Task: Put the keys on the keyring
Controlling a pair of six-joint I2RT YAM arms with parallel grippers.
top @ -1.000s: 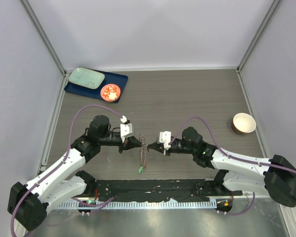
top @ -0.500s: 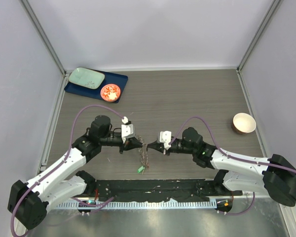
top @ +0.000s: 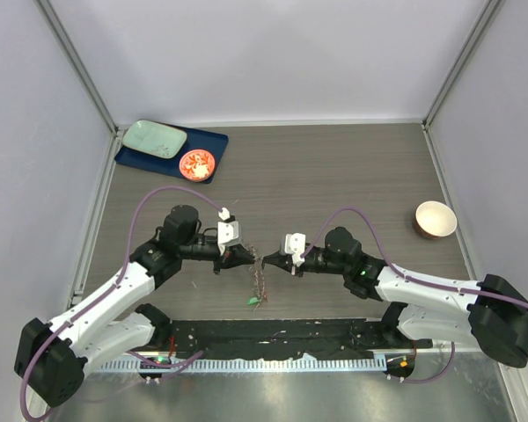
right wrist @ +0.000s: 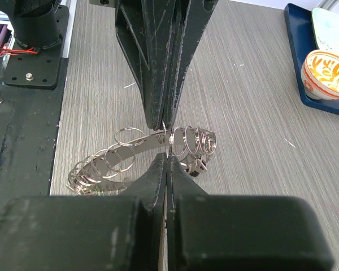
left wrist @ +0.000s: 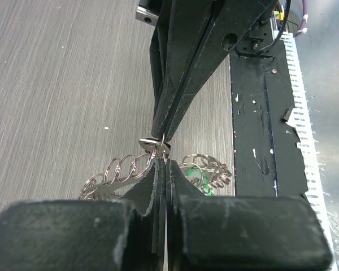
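Top external view shows both arms bent low and inward, left tool (top: pixel 248 258) and right tool (top: pixel 267 261) tip to tip, each clamped on the keyring (top: pixel 258 280).

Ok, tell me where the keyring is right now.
In the top view the keyring is at centre, pinched between the left gripper and the right gripper, trailing toward the black base plate.

The keyring (left wrist: pixel 116 169) half hides the green key (left wrist: pixel 199 179).
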